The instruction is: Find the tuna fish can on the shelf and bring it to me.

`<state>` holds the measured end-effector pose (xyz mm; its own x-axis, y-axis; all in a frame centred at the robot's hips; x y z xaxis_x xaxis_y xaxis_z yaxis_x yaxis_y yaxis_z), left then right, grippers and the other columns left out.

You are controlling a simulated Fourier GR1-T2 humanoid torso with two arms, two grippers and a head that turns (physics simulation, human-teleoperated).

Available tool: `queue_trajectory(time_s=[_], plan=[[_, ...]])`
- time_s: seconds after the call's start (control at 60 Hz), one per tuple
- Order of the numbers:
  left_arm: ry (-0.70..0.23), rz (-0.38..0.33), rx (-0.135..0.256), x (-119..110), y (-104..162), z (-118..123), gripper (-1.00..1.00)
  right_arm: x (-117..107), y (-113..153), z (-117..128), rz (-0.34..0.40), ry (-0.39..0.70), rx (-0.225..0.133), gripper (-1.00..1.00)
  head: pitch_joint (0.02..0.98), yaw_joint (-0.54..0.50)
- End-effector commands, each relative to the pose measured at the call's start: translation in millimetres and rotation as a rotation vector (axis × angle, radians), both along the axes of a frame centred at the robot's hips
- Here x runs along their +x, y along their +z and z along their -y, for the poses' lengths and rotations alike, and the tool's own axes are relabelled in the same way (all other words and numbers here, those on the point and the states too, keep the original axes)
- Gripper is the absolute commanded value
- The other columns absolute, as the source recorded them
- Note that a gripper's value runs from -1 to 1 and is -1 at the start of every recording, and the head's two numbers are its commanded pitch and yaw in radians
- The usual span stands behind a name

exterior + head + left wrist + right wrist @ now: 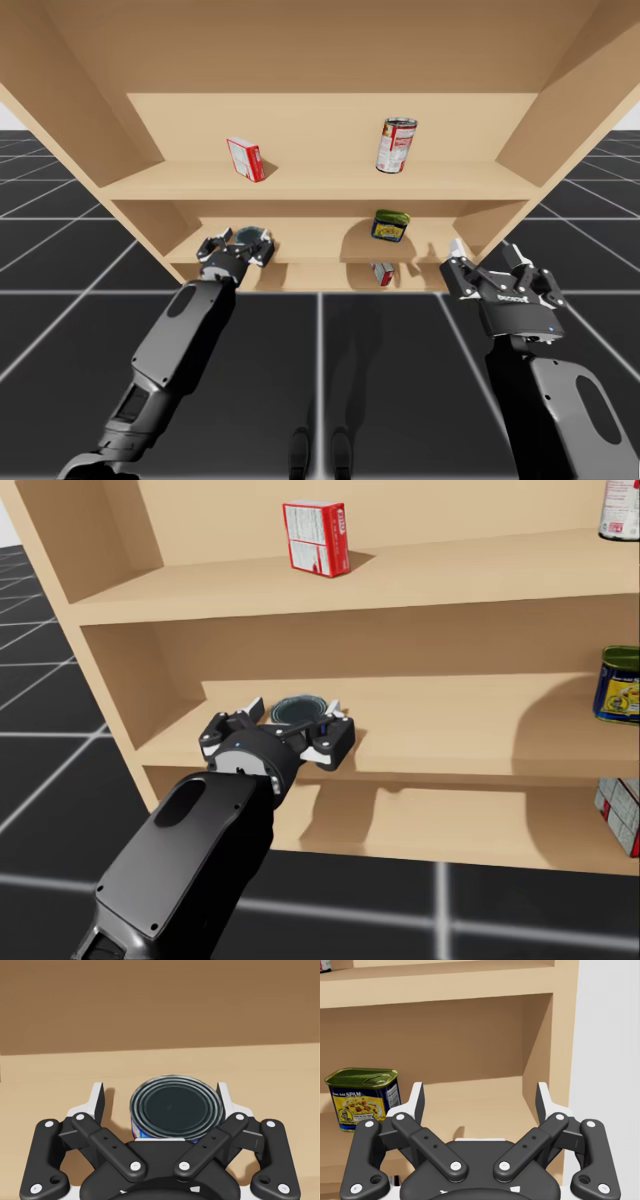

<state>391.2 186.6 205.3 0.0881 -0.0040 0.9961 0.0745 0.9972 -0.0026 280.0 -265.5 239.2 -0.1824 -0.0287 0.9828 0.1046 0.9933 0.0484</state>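
My left claw (160,1094) straddles the tuna can (176,1106), wide open, gripping nothing. Looks rigid, slick, light: I'd pinch its curved wall.

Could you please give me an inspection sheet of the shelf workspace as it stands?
Surface: wooden shelf unit.
Job's things: flat round can, upright at the left of the middle board.
Clutter: red box and tall red-and-white can on the top board; yellow-and-blue can on the middle board, right; small red-and-white box on the bottom board.
End effectors: left end effector open, fingers either side of the flat round can; right end effector open, holding nothing.
Cables: nothing seen.
Surroundings: dark gridded floor.
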Motion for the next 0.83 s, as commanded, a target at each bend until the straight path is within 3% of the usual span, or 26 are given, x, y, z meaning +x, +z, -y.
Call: queue_trajectory(time_s=[0.017,0.05,0.067,0.083,0.117,0.45,0.533,0.833], plan=[[0.003,-0.045,-0.012,3.5,-14.0,-2.0,-1.00,0.0,0.1,1.3,0.001,0.000,0.001,-1.00,0.597,0.24],[0.002,-0.041,-0.012,3.2,-14.1,-1.9,-0.92,0.1,0.1,1.4,0.001,0.000,0.001,-1.00,0.598,0.24],[0.004,-0.038,-0.012,3.0,-14.0,-1.8,-0.61,0.3,0.0,1.5,0.001,0.000,0.001,-1.00,0.598,0.24],[0.001,-0.036,-0.015,2.2,-13.6,-1.6,0.76,0.3,-0.1,1.5,0.001,0.001,0.000,-1.00,0.597,0.24],[-0.004,-0.034,-0.018,1.2,-12.8,-1.2,0.93,0.4,-0.2,1.5,0.001,0.000,-0.001,-1.00,0.597,0.24],[-0.034,0.040,-0.019,-29.8,21.4,-2.3,1.00,1.1,-0.4,2.2,0.009,0.001,-0.007,-1.00,0.595,0.25],[-0.043,0.042,-0.007,-45.5,29.5,-5.4,1.00,1.2,-0.5,2.1,0.010,0.001,-0.010,-1.00,0.596,0.25],[-0.080,0.063,-0.026,-107.7,46.2,-21.7,1.00,1.1,-0.3,2.6,0.011,0.001,-0.011,-1.00,0.595,0.24]])
